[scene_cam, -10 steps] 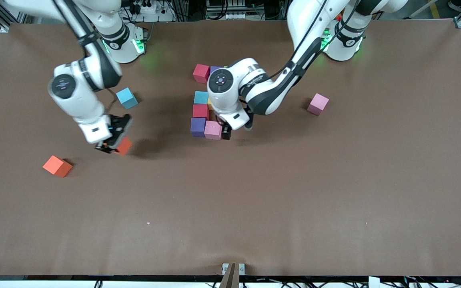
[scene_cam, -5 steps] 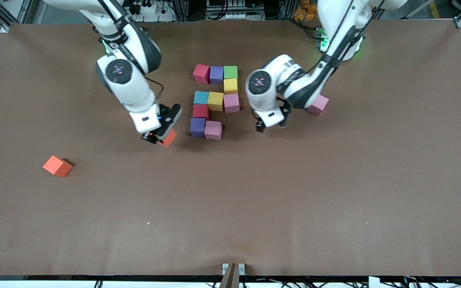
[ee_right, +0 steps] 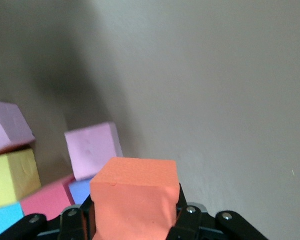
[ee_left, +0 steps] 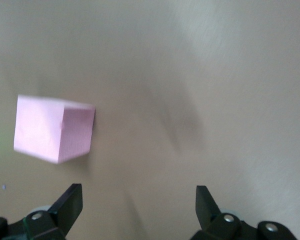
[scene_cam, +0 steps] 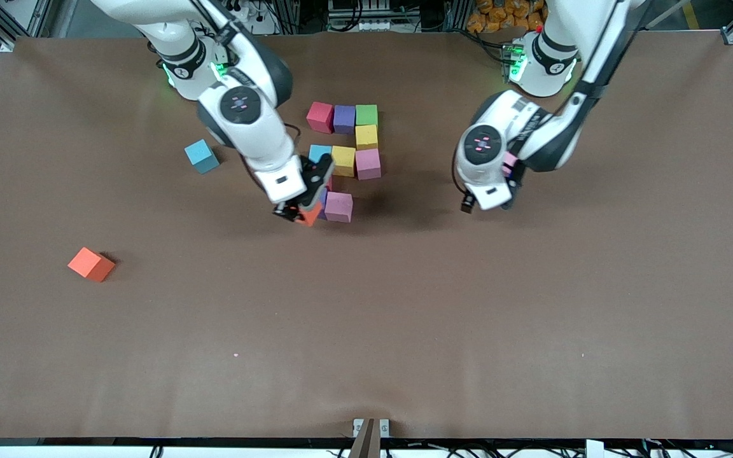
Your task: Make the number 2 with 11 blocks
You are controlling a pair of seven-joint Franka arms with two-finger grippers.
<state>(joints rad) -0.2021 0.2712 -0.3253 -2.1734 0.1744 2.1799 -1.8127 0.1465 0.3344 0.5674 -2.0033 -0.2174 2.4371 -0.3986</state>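
- Carrying a small matte orange foam cube (scene_cam: 308,214), the right hand (scene_cam: 298,212) has its fingers clamped narrow on it, hanging over the camera-side edge of the partly built number 2 (scene_cam: 344,156); the right wrist view shows the cube (ee_right: 135,197) gripped square between the pads.
- Digit so far: top row of red cube (scene_cam: 320,117), purple cube (scene_cam: 344,118), green cube (scene_cam: 366,115); yellow cube (scene_cam: 366,136) under the green; then a row of light blue cube (scene_cam: 317,152), second yellow cube (scene_cam: 343,160), pink cube (scene_cam: 368,163); a lighter pink cube (scene_cam: 338,207) sits in the bottom row. Cubes beneath the right hand are mostly hidden.
- Judgement: orange goes to the last bottom-row slot beside the light pink cube, toward the left arm's end; the held-high carry clears the placed cubes.
- Left hand (scene_cam: 487,202) is wide and empty, low over bare tabletop (scene_cam: 404,318), just beside a loose pink foam cube (ee_left: 54,129). Looks like a move out of the way.
- Spare cubes: loose light blue cube (scene_cam: 202,156) and loose orange cube (scene_cam: 91,264), both toward the right arm's end.
- Versus half a second ago: right hand has travelled from beside the digit to over its lower corner, same grip. Left hand has shifted away from the digit toward the loose pink cube, now largely covering it in the front view. Placed cubes unchanged.
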